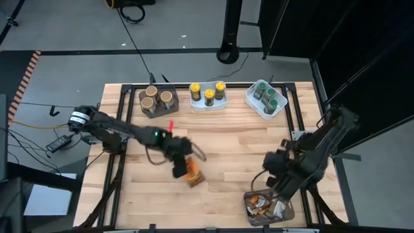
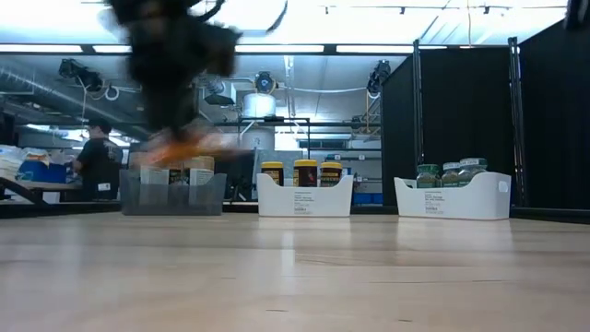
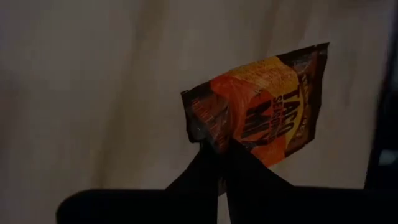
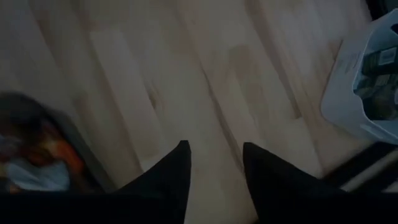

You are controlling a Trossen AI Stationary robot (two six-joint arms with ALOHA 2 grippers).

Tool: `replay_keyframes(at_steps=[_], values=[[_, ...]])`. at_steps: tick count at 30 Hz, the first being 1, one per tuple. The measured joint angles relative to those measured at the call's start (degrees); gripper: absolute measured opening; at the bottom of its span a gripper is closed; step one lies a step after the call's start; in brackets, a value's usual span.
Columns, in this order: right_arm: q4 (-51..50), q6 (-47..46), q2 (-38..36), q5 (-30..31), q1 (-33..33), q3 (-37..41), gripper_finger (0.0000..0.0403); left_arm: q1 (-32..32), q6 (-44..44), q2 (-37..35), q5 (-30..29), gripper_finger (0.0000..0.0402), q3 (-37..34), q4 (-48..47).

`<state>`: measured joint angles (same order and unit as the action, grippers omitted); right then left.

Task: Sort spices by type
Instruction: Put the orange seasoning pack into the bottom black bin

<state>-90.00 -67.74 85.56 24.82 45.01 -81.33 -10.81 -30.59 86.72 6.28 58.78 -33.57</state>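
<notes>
Left gripper clenched on orange taco seasoning packet, held above the wooden table. Right gripper parted, grasping nothing, beside packet bin.

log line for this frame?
left gripper: shut on orange packet, above table mid | right gripper: open, empty, by packet bin

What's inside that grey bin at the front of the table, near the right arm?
The grey bin holds a jumble of flat orange and brown packets. Whatever lies beneath the top ones is covered.
</notes>
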Motion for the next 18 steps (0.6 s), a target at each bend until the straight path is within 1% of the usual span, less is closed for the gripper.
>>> replay_keyframes(at_steps=[2, 5, 7, 9, 11, 13, 15, 18], values=[[-0.1, -2.2, -3.2, 1.3, 0.3, 0.0, 0.0144, 2.2, 5.1, 0.0, -1.3, 0.0002, 3.5, 0.3], [0.0, -4.4, -6.9, 1.3, 0.3, 0.0, 0.0134, 4.8, 13.1, 0.1, -2.2, 0.0001, 7.8, -3.1], [-0.1, -5.4, -9.0, 2.1, 0.3, 0.1, 0.0129, 6.2, 18.7, 0.1, -4.9, 0.0001, 11.1, -7.9], [-0.1, -5.8, -10.5, 3.5, 0.3, 0.1, 0.0125, 8.1, 21.8, 0.1, -7.8, 0.0001, 14.0, -12.9], [0.0, -5.6, -11.3, 4.8, 0.3, 0.1, 0.0121, 10.1, 21.8, 0.1, -9.5, 0.0001, 15.9, -14.1], [0.0, -4.5, -11.9, 6.0, 0.3, 0.1, 0.0117, 11.5, 17.8, 0.1, -9.6, 0.0000, 17.3, -12.2], [0.0, -3.3, -12.2, 7.0, 0.3, 0.1, 0.0113, 11.6, 13.9, 0.1, -9.6, 0.0000, 18.2, -8.4], [0.0, -2.3, -12.2, 9.0, 0.3, 0.1, 0.0106, 9.6, 9.3, 0.1, -10.0, 0.0000, 18.3, 0.8]])
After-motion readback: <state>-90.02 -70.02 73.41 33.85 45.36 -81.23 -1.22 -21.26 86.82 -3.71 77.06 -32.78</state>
